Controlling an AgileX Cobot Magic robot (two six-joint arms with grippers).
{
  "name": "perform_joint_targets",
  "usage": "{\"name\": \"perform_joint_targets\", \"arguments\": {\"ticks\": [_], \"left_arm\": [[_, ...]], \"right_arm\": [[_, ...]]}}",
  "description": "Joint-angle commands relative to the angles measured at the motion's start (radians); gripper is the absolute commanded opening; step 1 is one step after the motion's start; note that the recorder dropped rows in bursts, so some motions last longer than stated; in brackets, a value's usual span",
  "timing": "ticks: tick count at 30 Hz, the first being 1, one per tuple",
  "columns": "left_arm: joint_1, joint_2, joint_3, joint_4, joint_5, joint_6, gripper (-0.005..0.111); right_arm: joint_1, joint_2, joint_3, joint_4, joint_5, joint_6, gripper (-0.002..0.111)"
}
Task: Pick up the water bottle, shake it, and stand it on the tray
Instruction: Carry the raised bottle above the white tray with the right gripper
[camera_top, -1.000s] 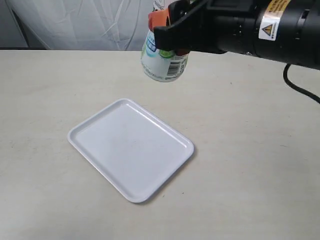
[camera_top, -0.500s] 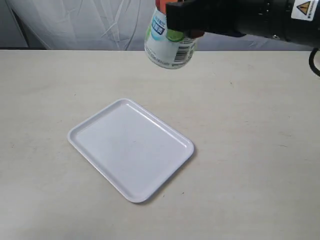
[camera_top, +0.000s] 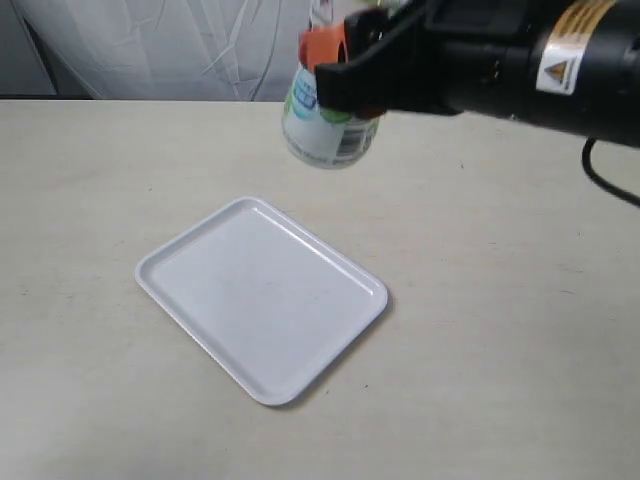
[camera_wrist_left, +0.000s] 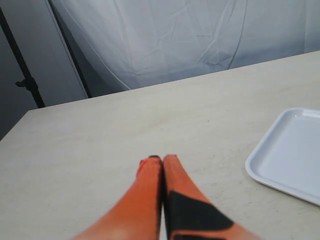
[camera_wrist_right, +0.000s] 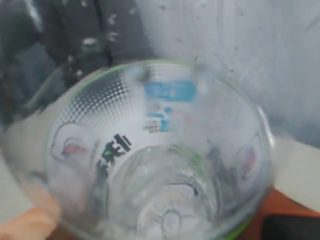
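The water bottle (camera_top: 325, 130) hangs in the air above the far side of the table, with my right gripper (camera_top: 335, 62) shut on it. Its clear base and labelled wall fill the right wrist view, where the bottle (camera_wrist_right: 155, 165) is seen from above, orange fingers (camera_wrist_right: 25, 225) at its sides. The cap is beyond the top edge of the exterior view. The white tray (camera_top: 262, 295) lies flat on the table, below and nearer the camera than the bottle, with nothing on it. My left gripper (camera_wrist_left: 161, 159) is shut on nothing, well above the table, with the tray's corner (camera_wrist_left: 290, 155) beside it.
The beige table (camera_top: 500, 330) runs wide around the tray. A white cloth backdrop (camera_top: 150, 45) hangs behind the far edge. A dark stand (camera_wrist_left: 25, 65) rises past the table's corner in the left wrist view.
The bottle in my right gripper went up and slightly right, then came back down and left, close to where it was a second ago. The tray has not moved.
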Motion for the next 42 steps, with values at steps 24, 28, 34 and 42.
{"name": "perform_joint_targets", "arguments": {"ticks": [24, 28, 34, 42], "left_arm": [[0.0, -0.005, 0.004, -0.002, 0.002, -0.002, 0.0], [0.0, -0.005, 0.004, -0.002, 0.002, -0.002, 0.0], [0.0, -0.005, 0.004, -0.002, 0.002, -0.002, 0.0], [0.0, -0.005, 0.004, -0.002, 0.002, -0.002, 0.0]], "right_arm": [[-0.113, 0.077, 0.108, 0.117, -0.122, -0.199, -0.001], [-0.168, 0.093, 0.108, 0.353, -0.091, -0.206, -0.001], [-0.107, 0.041, 0.108, 0.063, -0.081, -0.226, -0.001], [-0.052, 0.025, 0.108, 0.136, -0.063, -0.21, -0.001]]}}
